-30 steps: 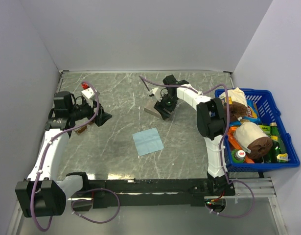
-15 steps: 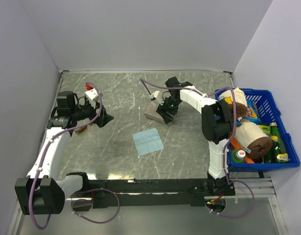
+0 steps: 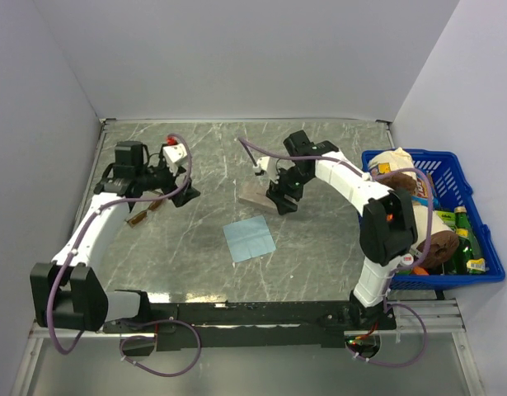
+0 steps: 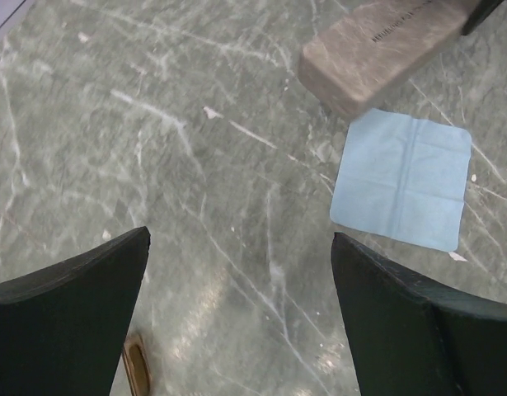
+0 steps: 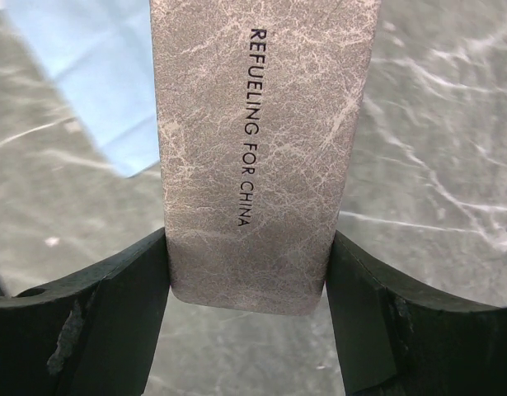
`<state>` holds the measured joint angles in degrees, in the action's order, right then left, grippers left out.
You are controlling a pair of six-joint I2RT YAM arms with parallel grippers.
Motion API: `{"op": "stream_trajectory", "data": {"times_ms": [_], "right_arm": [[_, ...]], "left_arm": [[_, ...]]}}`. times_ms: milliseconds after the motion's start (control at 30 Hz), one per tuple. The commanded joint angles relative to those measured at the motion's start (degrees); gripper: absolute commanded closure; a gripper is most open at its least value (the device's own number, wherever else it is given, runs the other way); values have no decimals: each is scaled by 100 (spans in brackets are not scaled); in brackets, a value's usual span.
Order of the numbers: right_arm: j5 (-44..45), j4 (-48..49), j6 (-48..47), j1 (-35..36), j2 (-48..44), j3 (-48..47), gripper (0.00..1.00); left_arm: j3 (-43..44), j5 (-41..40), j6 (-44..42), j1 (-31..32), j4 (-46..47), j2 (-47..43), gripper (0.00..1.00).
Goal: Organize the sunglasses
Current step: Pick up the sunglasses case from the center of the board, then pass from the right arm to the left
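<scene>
The sunglasses [image 3: 146, 212], amber lenses in a thin dark frame, lie on the table at the left. Only one lens tip [image 4: 136, 371] shows in the left wrist view, by the left finger. My left gripper [image 3: 185, 192] is open and empty, just right of them [image 4: 241, 247]. The grey-brown case [image 3: 256, 196] is held above mid-table. My right gripper [image 3: 283, 199] is shut on one end of it [image 5: 246, 247]. The case [image 5: 253, 148] reads "REFUELING FOR CHINA" and also shows in the left wrist view [image 4: 377, 45]. It is lifted.
A light blue cloth [image 3: 249, 239] lies flat in front of the case, and shows in both wrist views [image 4: 401, 177] [image 5: 96, 74]. A blue basket [image 3: 467, 177] of bottles and packets stands at the right edge. Grey walls close in the table.
My left arm has moved slightly right, uncovering more of the sunglasses. My right gripper has brought the case a little nearer and turned it.
</scene>
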<state>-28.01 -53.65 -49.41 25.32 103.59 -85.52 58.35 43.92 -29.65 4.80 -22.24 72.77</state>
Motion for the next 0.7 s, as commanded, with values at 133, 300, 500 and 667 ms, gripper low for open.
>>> {"op": "stream_trajectory", "data": {"times_ms": [133, 300, 500, 667], "right_arm": [[-776, -717, -623, 315, -1077, 219, 89], [-952, -770, -640, 395, -1507, 412, 89], [-1154, -726, -649, 403, -1632, 545, 89], [-1110, -612, -658, 403, -1605, 659, 89]], "left_arm": [[783, 467, -1068, 759, -570, 474, 4], [1187, 688, -1447, 1189, -1054, 738, 3], [1512, 1083, -1561, 1506, -1414, 975, 4], [1908, 1478, -1904, 1682, -2073, 1274, 4]]}}
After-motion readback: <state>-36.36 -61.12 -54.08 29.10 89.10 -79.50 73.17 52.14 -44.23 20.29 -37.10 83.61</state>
